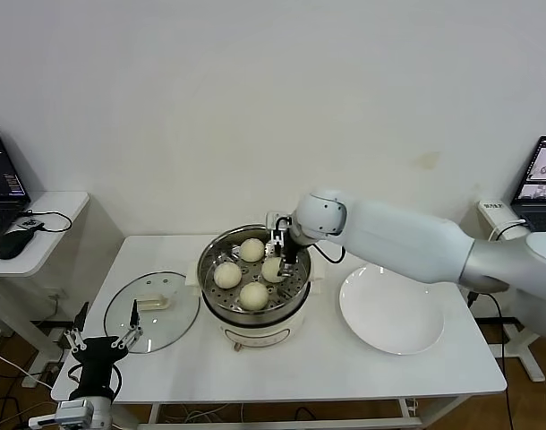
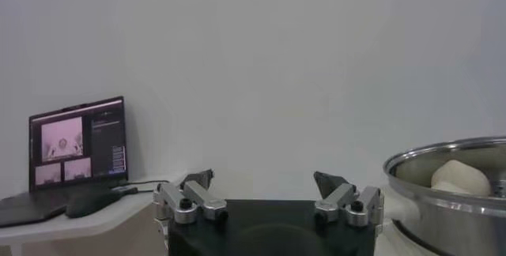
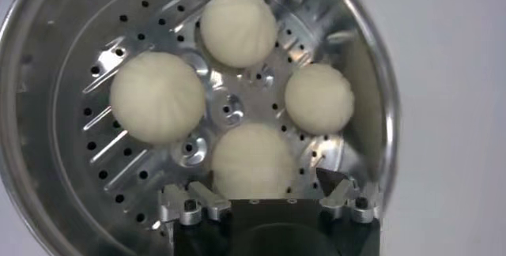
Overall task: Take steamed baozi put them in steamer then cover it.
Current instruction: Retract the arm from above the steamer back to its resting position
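At the far left the left tool (image 1: 101, 339) waits high off the surface's (image 1: 345, 367) front corner, fingers spread wide and empty, parked clear of the work. Next to it the cover (image 1: 151, 311) lies flat on the surface, handle up, just beside the steamer (image 1: 255, 309), likely staged there for the closing step. All four steamed baozi (image 1: 254, 295) sit on the perforated tray. The right tool (image 1: 278, 252) hangs over the right-hand bun, jaws apart, gripping nothing. Further right is an empty white plate (image 1: 391, 313). The right wrist view shows the buns spaced apart; the left wrist view shows the pot's rim and one bun, besides a laptop.
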